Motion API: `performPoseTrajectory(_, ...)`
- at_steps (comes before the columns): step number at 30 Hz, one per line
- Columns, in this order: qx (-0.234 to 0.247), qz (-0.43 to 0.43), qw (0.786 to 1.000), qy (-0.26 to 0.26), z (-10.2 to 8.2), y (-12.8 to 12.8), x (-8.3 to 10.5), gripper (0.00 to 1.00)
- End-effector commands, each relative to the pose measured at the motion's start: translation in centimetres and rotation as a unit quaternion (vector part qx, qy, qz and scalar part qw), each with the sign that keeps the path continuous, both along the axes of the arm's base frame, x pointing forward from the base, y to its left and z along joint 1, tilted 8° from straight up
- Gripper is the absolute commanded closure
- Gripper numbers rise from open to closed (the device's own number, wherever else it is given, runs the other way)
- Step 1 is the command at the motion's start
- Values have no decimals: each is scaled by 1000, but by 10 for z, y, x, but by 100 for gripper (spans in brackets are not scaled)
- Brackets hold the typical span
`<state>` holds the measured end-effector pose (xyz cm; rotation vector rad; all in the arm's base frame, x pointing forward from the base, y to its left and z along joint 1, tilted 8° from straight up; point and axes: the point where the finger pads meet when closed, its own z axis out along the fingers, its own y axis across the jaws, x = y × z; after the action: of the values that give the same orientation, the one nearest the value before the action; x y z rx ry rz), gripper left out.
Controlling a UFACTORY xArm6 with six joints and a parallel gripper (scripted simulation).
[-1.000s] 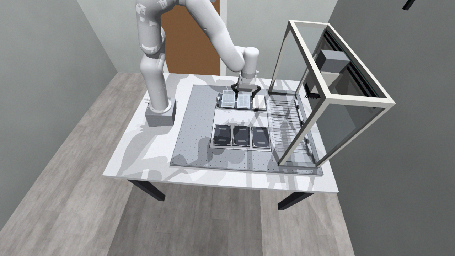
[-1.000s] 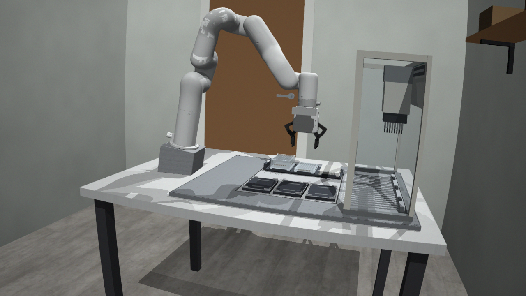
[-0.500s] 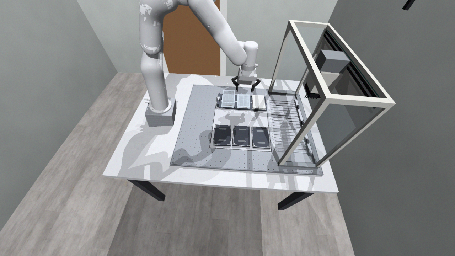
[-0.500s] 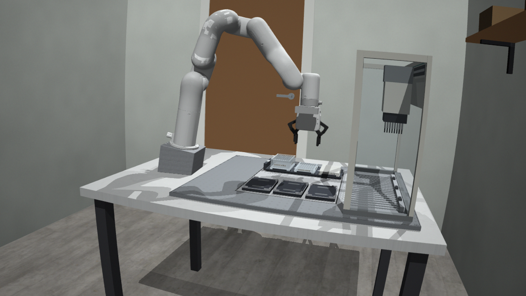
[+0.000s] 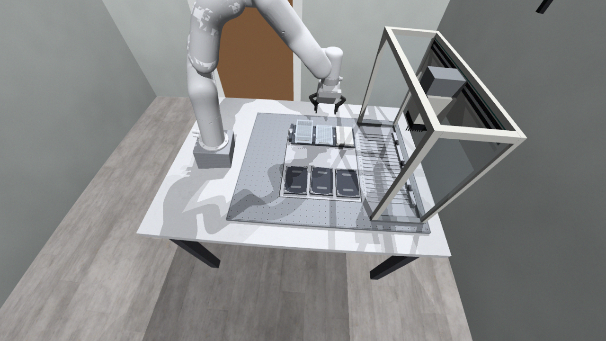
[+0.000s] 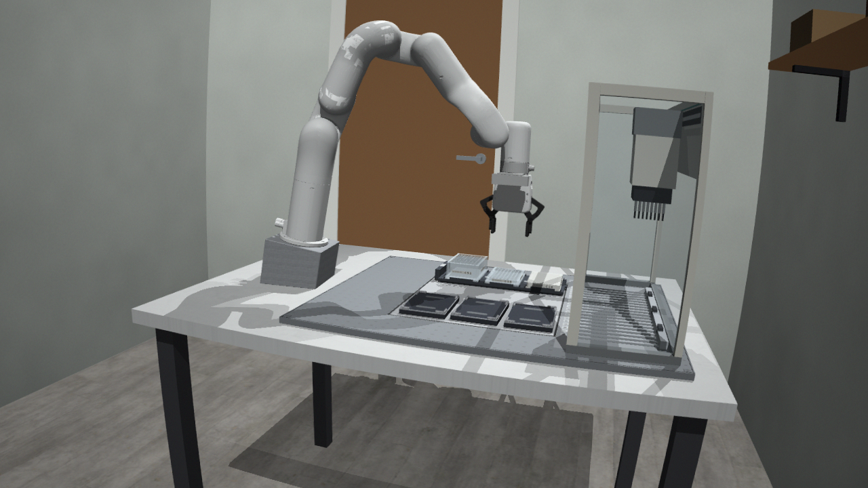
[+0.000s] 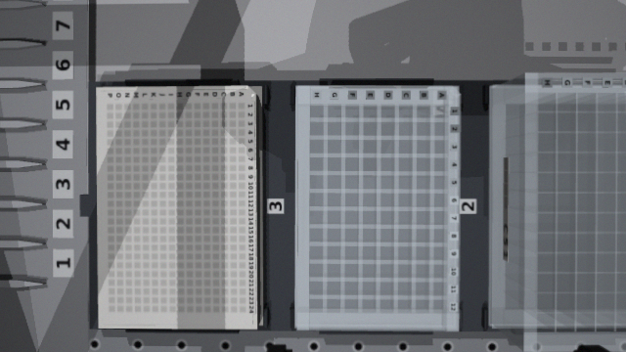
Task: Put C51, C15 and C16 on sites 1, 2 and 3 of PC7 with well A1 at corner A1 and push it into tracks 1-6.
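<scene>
On carrier PC7 point(image 5: 290, 134) sit C51 point(image 5: 303, 130), C15 point(image 5: 323, 134), C16 point(image 5: 344, 136) (nests point(image 5: 321, 181) emptied).

C16 point(image 7: 176, 205), C15 point(image 7: 377, 205), seemingly C51 point(image 7: 562, 205) in a row on PC7 point(image 7: 279, 147), beside the rails point(image 7: 24, 161).

We note a lab: framed pipetting instrument point(image 6: 582, 181), well plates point(image 7: 377, 205), perforated deck point(image 5: 254, 186) on tabletop point(image 6: 243, 327).
</scene>
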<state>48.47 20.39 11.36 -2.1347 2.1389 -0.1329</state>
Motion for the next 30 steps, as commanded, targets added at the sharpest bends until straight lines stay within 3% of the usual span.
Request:
performPoseTrajectory(1, 0, 0, 1000, -2, 2, 24, 2, 0)
performPoseTrajectory(8, 0, 0, 1000, -2, 3, 55, 2, 0)
performPoseTrajectory(30, 0, 0, 1000, -2, -4, 55, 3, 0)
